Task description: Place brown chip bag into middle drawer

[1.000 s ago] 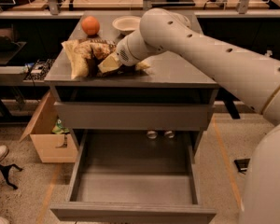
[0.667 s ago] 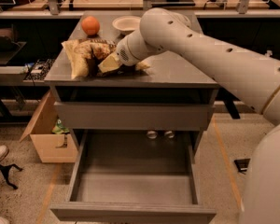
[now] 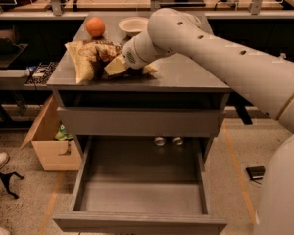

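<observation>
1. Presently, the gripper (image 3: 124, 62) sits at the right end of the brown chip bag, low over the cabinet top (image 3: 191, 75). The arm's pale wrist covers it, but it is shut; whether it is clamped on the bag cannot be told.
2. Brown chip bag (image 3: 97, 54): lies on the cabinet top at its left side, crumpled, with one pale tan end hanging toward the left edge and another pale flap beside the wrist. Not lifted, as far as the view allows.
3. Handling, judged: light, soft and crinkly, air-filled, slippery film; contents brittle. A hard squeeze on the dark middle would likely crush the chips. The flat sealed end is the better hold, pinched across the seam, though the bag will then dangle and swing.
4. Orange (image 3: 95, 27): behind the bag, near but apart; a dragged bag might nudge it.
5. Pale bowl (image 3: 133, 24): beside the orange, at the back of the top.
6. Upper drawer front (image 3: 137, 121): closed, just beneath the top.
7. Middle drawer (image 3: 137, 197): pulled fully out below, wide and shallow, well beneath the bag; the bag goes down past the closed front.
8. Cardboard box (image 3: 45, 143): on the floor, left of the cabinet.
</observation>
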`<move>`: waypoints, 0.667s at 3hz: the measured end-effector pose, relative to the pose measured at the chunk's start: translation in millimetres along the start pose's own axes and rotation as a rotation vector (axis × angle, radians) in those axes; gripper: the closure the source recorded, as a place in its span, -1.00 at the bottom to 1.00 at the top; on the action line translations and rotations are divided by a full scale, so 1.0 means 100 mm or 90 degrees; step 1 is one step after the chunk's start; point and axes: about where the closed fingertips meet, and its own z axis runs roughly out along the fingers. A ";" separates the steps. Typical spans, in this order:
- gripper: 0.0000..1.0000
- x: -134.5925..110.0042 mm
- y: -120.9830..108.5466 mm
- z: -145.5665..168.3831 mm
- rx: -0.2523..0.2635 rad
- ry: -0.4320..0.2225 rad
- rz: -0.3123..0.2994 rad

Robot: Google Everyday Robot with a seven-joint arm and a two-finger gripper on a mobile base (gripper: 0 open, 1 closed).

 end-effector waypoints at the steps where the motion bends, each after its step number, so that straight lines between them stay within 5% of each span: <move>1: 1.00 0.02 -0.06 -0.43 0.055 -0.013 0.006; 2: 1.00 0.02 -0.15 -1.23 0.157 -0.035 0.009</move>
